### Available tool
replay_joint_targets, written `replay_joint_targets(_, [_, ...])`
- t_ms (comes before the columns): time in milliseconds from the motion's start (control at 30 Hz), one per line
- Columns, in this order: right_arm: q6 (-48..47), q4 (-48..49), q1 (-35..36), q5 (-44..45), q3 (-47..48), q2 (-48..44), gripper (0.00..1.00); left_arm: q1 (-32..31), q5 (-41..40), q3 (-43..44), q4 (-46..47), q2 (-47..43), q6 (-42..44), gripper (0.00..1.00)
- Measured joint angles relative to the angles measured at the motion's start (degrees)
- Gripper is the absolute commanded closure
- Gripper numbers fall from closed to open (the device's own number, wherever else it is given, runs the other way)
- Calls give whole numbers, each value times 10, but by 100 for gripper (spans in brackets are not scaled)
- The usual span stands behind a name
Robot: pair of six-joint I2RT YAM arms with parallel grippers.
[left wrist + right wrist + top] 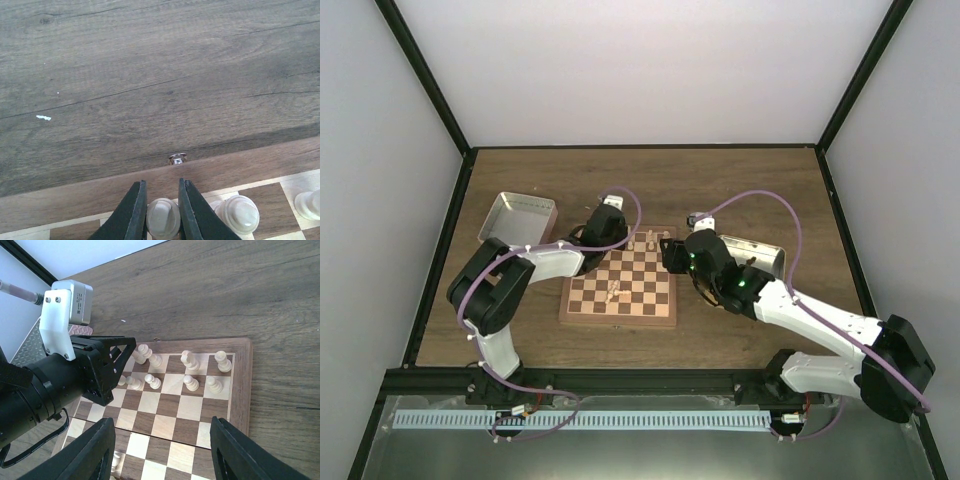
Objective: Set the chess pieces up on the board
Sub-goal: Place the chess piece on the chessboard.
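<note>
We see white walls point(640, 70) around a dark wood-grain counter point(740, 190). At the far edge of the checked wooden board point(645, 285) our left jaws grip a small cream chess piece point(163, 219); the right jaws stand open, empty.

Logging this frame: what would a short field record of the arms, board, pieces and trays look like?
left gripper: shut on a piece at the board's far edge
right gripper: open, holding nothing, over the board's far right corner
board: flat between the two arms
pieces: most stand in the two far rows; two more mid-board
left tray: beyond the board's far left corner
right tray: right of the board, partly hidden by the right arm
</note>
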Motion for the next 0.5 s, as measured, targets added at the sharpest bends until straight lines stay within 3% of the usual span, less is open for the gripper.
replay_joint_targets(500, [1, 0, -2, 0, 0, 9, 46, 0, 2, -1, -7, -5, 19, 91])
